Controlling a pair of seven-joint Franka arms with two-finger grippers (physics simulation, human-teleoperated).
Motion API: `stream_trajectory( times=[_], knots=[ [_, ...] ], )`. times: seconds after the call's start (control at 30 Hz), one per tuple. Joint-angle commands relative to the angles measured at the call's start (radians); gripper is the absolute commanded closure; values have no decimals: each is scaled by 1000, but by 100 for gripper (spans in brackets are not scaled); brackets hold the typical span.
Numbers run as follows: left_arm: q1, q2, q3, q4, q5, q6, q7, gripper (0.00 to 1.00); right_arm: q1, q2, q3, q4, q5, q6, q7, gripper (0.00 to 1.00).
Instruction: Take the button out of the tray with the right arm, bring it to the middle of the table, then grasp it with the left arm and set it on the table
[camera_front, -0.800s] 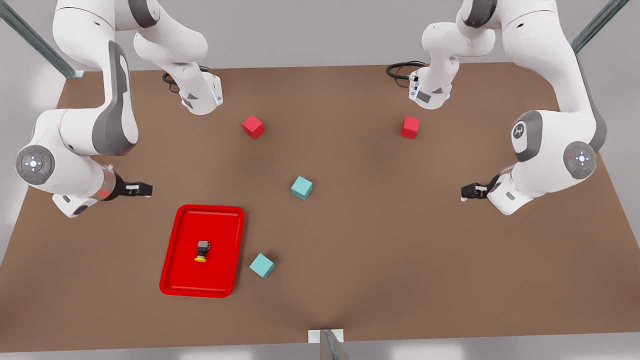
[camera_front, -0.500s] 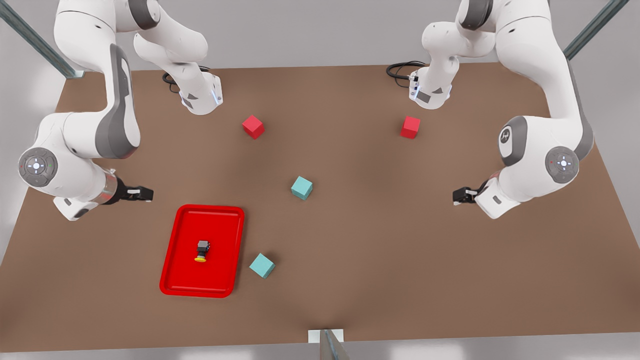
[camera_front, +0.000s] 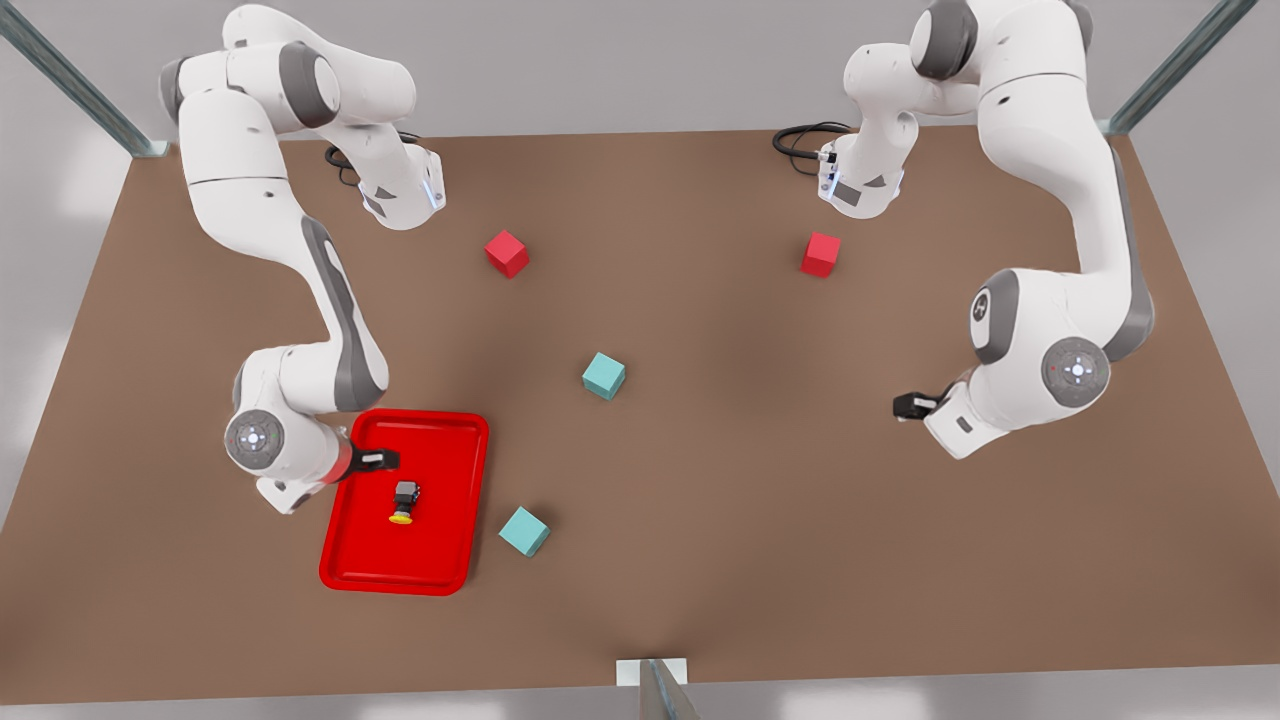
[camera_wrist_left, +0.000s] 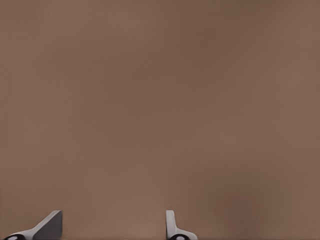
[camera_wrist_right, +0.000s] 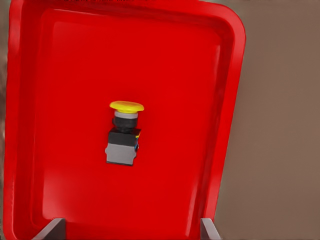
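The right hand (camera_front: 385, 459) hung over the red tray (camera_front: 345, 560), its fingers (camera_wrist_right: 50, 229) spread wide with nothing between them, while the button (camera_front: 404, 501) lay on its side on the tray floor just ahead of the fingertips, yellow cap pointing away from the hand. Far across the table (camera_front: 700, 560), the left hand (camera_front: 905, 405) waited above bare brown surface, its fingers (camera_wrist_left: 47, 226) also spread and empty, with teal and red cubes scattered between the two arms.
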Motion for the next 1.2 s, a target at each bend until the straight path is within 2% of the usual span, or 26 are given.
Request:
stream_trajectory(
  times=[0.0, 0.17, 0.2, 0.23, 0.3, 0.33, 0.37, 0.6, 0.8, 0.83, 0.87, 1.03, 1.1, 1.17],
  knots=[
    [0, 1, 0, 0, 4, 27, 2, 0, 10, 32, 0, 1, 1, 192, 10, 0],
    [-29, -1, 0, 0, -3, 18, 1, 0, 7, 177, 2, 78, 0, 264, -20, 0],
    [-28, 4, 0, -2, 1, 20, 1, 0, -2, 222, 0, 67, -2, 454, -123, 0],
    [-28, 8, 0, 0, 3, 21, 1, 0, -5, 237, 0, 70, 5, 468, -143, 0],
    [-28, 7, 2, 6, 3, 24, 2, 0, -1, 237, 0, 56, 3, 471, -145, 0],
    [-29, 4, 2, 8, 4, 10, 2, 0, 4, 237, 0, 40, 3, 476, -145, 2],
    [-28, -5, 2, 6, 1, -14, 13, 0, 4, 234, 0, 30, 3, 479, -145, 9],
    [-28, -12, 2, 46, -13, 16, 15, 0, 1, 167, -1, -126, 5, 522, -129, 9],
    [-38, 1, -18, 35, -9, 66, -1, 0, 12, 139, 2, -132, 5, 514, -77, 17],
    [-38, -4, -15, 35, -9, 67, -1, 0, 12, 141, 2, -131, 5, 514, -77, 22],
    [-38, -13, -12, 41, -6, 67, -1, 0, 10, 144, 2, -129, 5, 516, -79, 32],
    [-32, -4, -11, 43, -3, 69, -1, 0, 9, 154, 2, -128, 1, 524, -82, 33],
    [-32, -4, -11, 43, -3, 67, -2, 0, 10, 145, 2, -128, 0, 519, -82, 55],
    [-32, -7, -11, 43, -2, 67, -5, 0, 9, 134, 2, -129, 0, 514, -94, 61]
  ],
)
